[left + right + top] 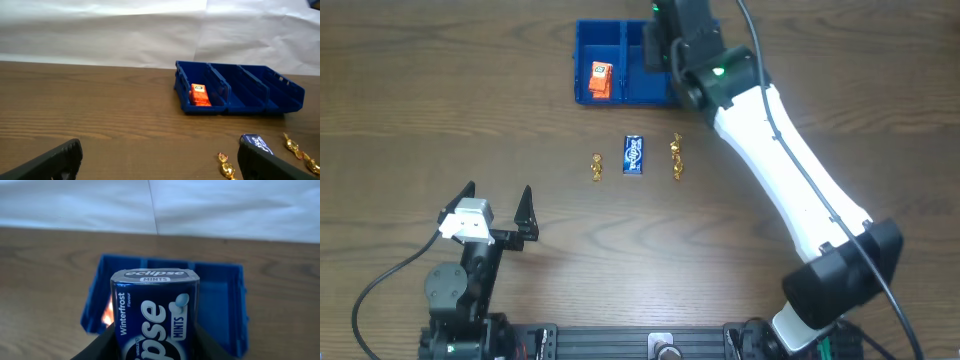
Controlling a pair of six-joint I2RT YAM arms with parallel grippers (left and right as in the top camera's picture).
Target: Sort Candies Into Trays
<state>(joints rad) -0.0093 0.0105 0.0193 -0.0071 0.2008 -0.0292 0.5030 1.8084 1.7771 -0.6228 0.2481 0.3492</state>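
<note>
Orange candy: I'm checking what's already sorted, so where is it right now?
The orange candy lies in the left end compartment of the blue tray, top middle of the top view; the right pincer holds a mint tin near the tray.

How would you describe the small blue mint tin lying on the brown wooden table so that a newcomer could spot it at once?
Find the blue plastic three-compartment tray on the brown wooden table. In front of it, towards the arm bases, lies a row of sweets. The blue mint tin is the flat rectangle in the middle, flanked by twisted gold-wrapped candies.
</note>
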